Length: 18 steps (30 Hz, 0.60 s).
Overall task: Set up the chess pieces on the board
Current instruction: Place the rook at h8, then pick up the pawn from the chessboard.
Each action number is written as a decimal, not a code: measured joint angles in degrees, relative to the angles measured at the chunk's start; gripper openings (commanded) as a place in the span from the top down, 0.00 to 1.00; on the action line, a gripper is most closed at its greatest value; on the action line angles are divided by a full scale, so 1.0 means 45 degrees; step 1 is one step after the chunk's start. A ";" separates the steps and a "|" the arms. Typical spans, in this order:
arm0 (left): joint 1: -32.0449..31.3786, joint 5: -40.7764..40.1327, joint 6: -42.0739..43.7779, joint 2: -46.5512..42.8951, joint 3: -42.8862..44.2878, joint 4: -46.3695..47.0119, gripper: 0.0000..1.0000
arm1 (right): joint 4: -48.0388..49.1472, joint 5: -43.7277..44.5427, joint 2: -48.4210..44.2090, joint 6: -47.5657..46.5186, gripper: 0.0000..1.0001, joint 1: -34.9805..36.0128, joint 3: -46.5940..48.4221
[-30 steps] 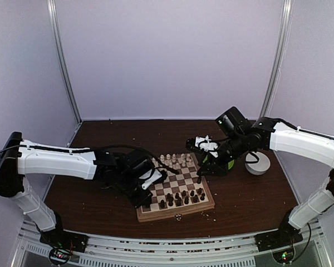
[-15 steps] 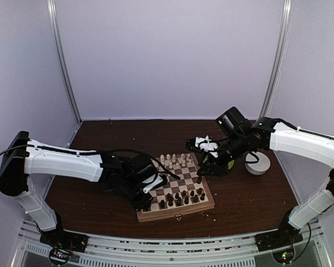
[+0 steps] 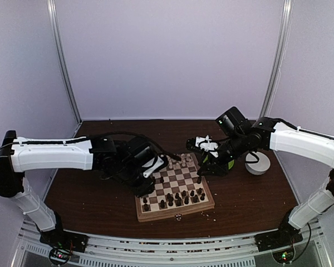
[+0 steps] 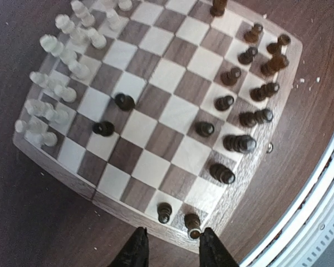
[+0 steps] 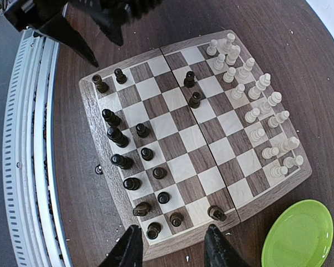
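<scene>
The board lies between my arms. Cream chess pieces stand in its far rows and dark chess pieces in its near rows. In the left wrist view the cream pieces are at the upper left and the dark ones along the right. Two dark pieces stand near mid-board, and two more at the corner by my fingertips. My left gripper is open and empty, just off the board's left edge. My right gripper is open and empty, off the board's right edge.
A green plate lies right of the board by my right gripper. A white bowl stands further right. The metal rail runs along the table's near edge. Small crumbs dot the dark table.
My left gripper has drawn back up and away from the board's near left corner, where two dark pieces now show. The right arm has not moved.
</scene>
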 measured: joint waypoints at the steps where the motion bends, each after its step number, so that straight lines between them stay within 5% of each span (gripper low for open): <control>1: 0.0063 -0.0146 0.0005 -0.0005 0.0257 0.0024 0.66 | 0.0000 0.0005 0.0000 0.0000 0.62 0.0000 0.0000; 18: 0.2181 -0.0554 -0.0015 0.2793 0.1355 0.1433 0.63 | 0.0005 0.0044 -0.0024 0.0000 0.62 -0.0238 -0.0024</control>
